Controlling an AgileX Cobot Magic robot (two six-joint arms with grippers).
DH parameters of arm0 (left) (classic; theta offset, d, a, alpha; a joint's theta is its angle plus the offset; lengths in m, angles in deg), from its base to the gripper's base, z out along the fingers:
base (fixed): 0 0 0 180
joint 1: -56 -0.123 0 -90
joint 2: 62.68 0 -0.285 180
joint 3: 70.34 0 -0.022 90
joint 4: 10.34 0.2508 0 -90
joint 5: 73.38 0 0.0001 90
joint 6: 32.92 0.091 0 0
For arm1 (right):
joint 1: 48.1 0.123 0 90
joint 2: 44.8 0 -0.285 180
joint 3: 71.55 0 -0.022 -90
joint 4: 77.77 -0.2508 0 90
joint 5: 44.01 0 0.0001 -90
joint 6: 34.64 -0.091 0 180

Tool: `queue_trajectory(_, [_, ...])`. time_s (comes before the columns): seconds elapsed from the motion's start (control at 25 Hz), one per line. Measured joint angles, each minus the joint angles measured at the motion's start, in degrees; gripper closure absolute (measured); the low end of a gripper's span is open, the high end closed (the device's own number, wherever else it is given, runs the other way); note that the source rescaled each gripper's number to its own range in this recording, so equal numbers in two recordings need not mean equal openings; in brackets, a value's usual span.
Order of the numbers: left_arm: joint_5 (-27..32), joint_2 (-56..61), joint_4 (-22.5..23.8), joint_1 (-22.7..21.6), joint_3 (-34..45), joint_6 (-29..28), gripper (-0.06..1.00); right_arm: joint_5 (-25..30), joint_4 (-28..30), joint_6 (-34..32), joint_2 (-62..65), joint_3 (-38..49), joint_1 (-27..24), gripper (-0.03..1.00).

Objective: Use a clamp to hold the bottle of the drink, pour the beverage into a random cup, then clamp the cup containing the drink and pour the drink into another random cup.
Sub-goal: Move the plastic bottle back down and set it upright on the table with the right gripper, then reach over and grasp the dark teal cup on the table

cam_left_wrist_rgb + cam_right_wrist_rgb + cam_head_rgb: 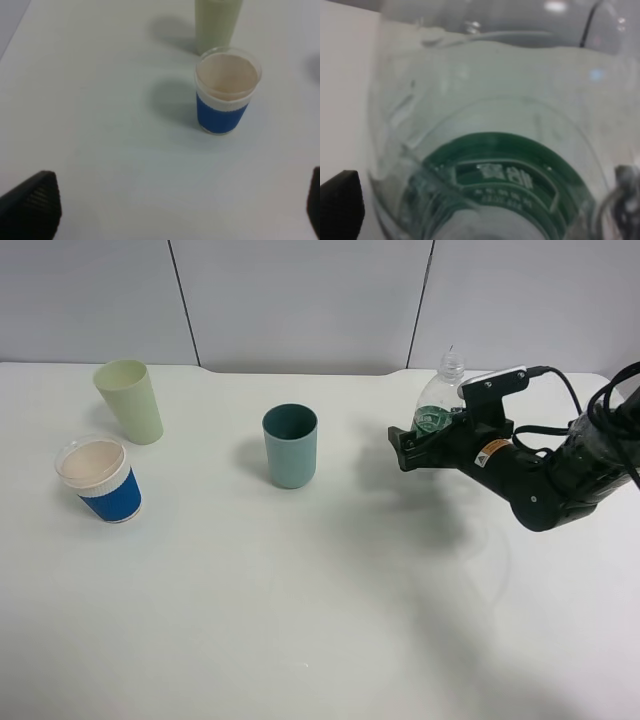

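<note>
Clear plastic with a green label, the bottle (pixel 441 400) stood upright at the right of the surface (pixel 300 620), between the jaws of the right tool (pixel 425 437). Close up, one black finger (pixel 340 207) seemed just clear of its wall, so that tool looked released. The teal cup (pixel 290 445) sat mid-surface, well apart. The left tool (pixel 172 202) was spread wide, empty, facing the blue-sleeved cup (pixel 225 92) and the pale green cup (pixel 216 22).

White table (pixel 300 620), matte. Upright near centre: teal tumbler (pixel 290 446). Well apart to its left: pale green tumbler (pixel 129 400) farther back, blue-sleeved cup (pixel 100 480) nearer. To its right: clear bottle (pixel 440 400), base hidden, probably standing.
</note>
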Motion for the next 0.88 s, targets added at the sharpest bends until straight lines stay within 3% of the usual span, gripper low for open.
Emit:
queue_trajectory(0.6, [0.0,0.0,0.0,0.0,0.0,0.0,-0.06,16.3,0.5,0.5,21.9,0.2,0.0,-0.02])
queue_trajectory(0.88, [0.0,0.0,0.0,0.0,0.0,0.0,-0.06,25.3,-4.1,8.2,32.7,0.2,-0.1,-0.02])
